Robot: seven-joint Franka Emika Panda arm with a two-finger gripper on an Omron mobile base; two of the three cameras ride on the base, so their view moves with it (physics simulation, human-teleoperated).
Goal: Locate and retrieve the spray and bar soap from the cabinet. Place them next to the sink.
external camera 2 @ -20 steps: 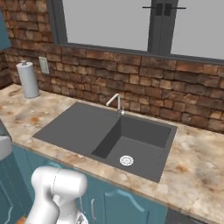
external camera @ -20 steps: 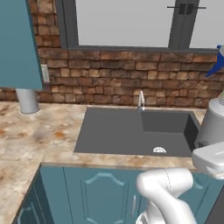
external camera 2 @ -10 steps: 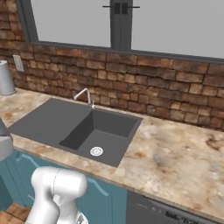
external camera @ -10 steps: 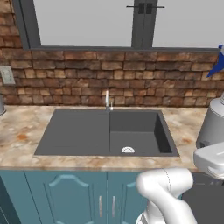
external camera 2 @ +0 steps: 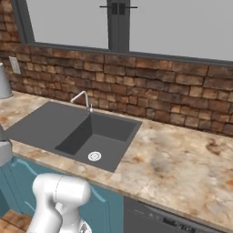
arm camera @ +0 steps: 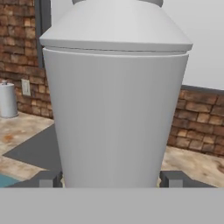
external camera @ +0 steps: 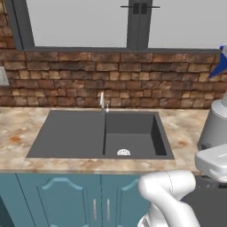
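Jaws clamped on the spray point(arm camera: 116, 100), one fingertip point(arm camera: 46, 178) at seven o'clock of the body, the other at five. Held upright above the counter point(external camera 2: 182, 159), at three o'clock of the sink point(external camera: 99, 135) in the left base view. Probably light and rigid, with smooth plastic walls that could slip. Best gripped low on the straight cylinder, below the tapering shoulder.

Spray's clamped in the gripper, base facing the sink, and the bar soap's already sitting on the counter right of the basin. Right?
Not quite. The gripper does hold the spray facing the sink, but the right base view shows the counter right of the basin without bar soap.
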